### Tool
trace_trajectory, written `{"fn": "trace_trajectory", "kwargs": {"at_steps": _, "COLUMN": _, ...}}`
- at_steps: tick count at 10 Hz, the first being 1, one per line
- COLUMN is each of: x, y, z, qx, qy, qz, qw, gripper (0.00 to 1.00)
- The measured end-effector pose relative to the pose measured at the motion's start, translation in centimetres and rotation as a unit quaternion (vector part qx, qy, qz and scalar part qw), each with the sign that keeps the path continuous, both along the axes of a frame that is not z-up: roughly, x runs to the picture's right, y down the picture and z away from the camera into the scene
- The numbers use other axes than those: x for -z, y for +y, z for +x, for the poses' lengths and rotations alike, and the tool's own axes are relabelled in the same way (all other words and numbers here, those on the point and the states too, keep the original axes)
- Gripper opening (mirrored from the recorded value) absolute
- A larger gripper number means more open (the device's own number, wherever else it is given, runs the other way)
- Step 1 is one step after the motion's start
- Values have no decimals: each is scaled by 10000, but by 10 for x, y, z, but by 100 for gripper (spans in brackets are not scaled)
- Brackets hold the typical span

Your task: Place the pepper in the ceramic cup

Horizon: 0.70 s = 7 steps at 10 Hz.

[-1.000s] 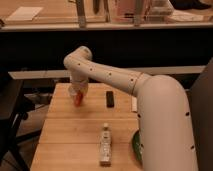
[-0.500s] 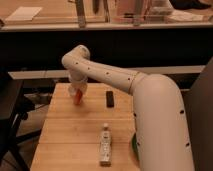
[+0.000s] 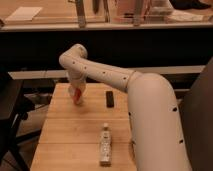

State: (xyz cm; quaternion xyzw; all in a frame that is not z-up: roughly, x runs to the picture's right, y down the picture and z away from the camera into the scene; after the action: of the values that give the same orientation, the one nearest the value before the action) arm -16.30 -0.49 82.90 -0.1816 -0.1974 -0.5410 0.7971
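Camera view: the white arm's tool [image 3: 76, 93] hangs over the far left of the pale wooden surface [image 3: 65, 132], at about 10 o'clock from its middle. It is closed narrow on the small orange-red tapered pepper [image 3: 75, 98], which shows just under the wrist. The pepper's long axis stands nearly upright, leaning a little, with its thin end pointing down toward 7 o'clock; I cannot tell whether it touches the wood.

A small flat black oblong [image 3: 109, 98] lies apart at 3 o'clock from the pepper. A clear bottle with a white cap [image 3: 104, 145] lies on its side toward 5 o'clock, near the front edge.

The tool's fingers are hard to pick out against the wrist, and the bulky arm hides the surface's right edge.
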Motion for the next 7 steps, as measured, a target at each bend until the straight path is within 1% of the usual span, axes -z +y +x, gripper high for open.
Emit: {"fn": "trace_trajectory", "kwargs": {"at_steps": 7, "x": -7, "y": -11, "z": -12, "qx": 77, "qy": 121, "qz": 124, "qw": 9998, "gripper": 1}}
